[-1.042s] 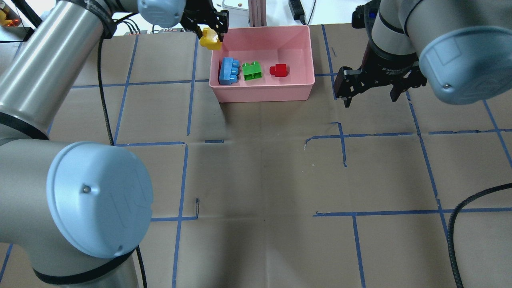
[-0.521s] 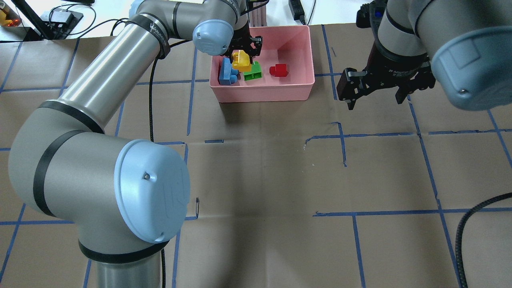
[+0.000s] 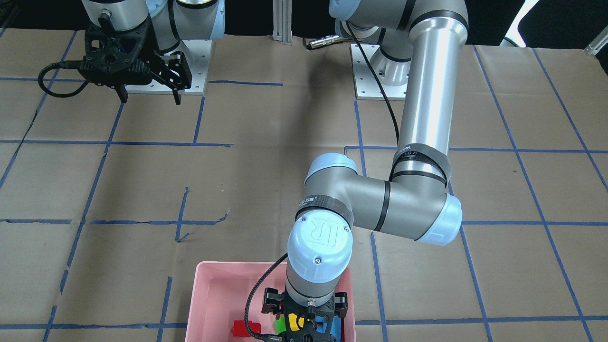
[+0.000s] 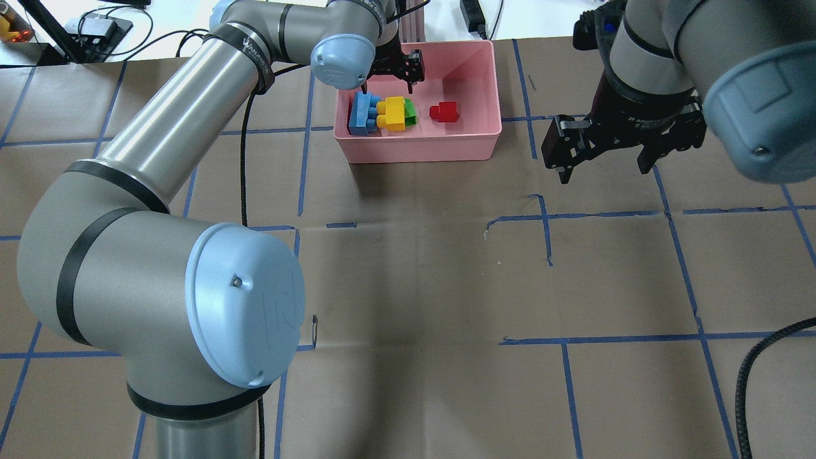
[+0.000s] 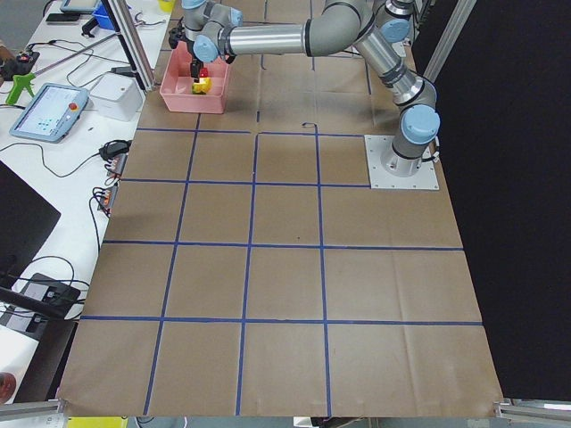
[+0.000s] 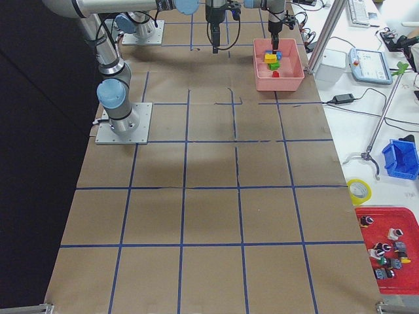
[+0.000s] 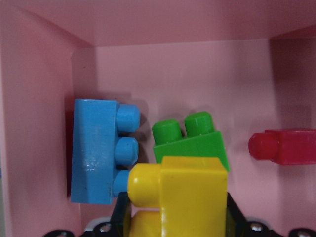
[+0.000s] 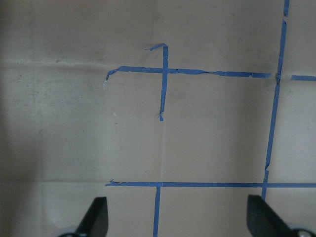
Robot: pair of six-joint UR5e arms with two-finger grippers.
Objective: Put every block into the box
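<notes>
1. The pink box [image 4: 421, 150] sits at the far side of the brown table [image 4: 414, 287]. Three blocks are inside it, and the yellow one is dropping in.
2. The blue block [image 7: 96, 150] lies on its side by the box's left wall. Its bumps point at the green block [image 7: 197, 143].
3. The green block is tipped a little. The yellow block [image 4: 392, 113] is still in the air above it, just let go.
4. The red block [image 4: 444, 113] lies alone on the right, apart from the others.
5. The left gripper [image 4: 398, 70] hangs over the box, just above the yellow block. Its fingers are apart and hold nothing. A bit of pink shows between them and the block.
6. The right gripper [image 4: 602, 167] hangs over the table, to the right of the box. Its fingers are spread wide with nothing between them.
</notes>
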